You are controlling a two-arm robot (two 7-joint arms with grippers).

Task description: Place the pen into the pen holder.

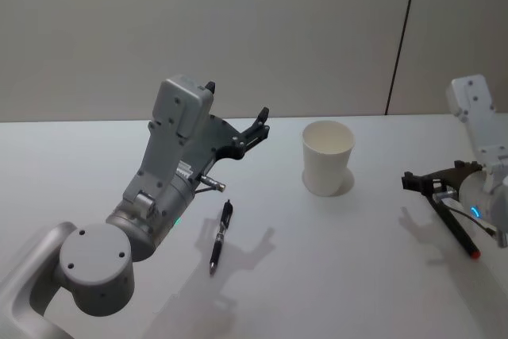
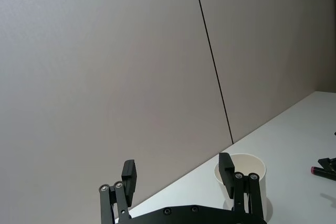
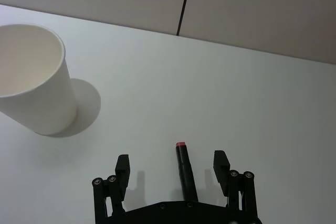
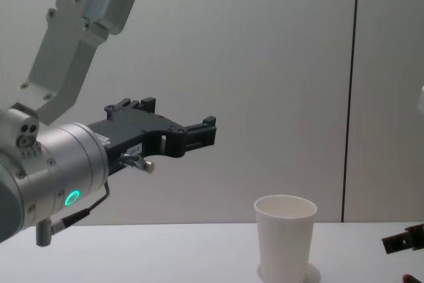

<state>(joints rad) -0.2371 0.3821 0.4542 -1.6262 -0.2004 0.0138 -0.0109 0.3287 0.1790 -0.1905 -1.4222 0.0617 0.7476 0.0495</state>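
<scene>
Pen (image 1: 462, 236) — the dark one with the red end cap — is lying flat on the surface (image 1: 333, 275) well to the right of the pen holder (image 1: 327, 166), so as I am reading it, nothing of the task is done. The pen holder is standing upright with its mouth open, and I am seeing nothing inside it as far as the right wrist view looks in. The right gripper (image 3: 171, 160) is sitting low over the pen, also right of the pen holder. Its fingers (image 3: 122, 165) are spread wide with the pen running down the gap between them, touching neither; I am judging this as lined up for a grasp, not a grasp. Left of the pen holder, the left gripper (image 1: 236, 101) is hanging raised above the surface, fingers wide and carrying nothing. A second pen (image 1: 220, 237), dark too, is lying left of the pen holder and nearer to me, beside the left arm. What I am counting as left: closing on the pen, lifting it, carrying it over the rim and letting it drop in — the whole job.
</scene>
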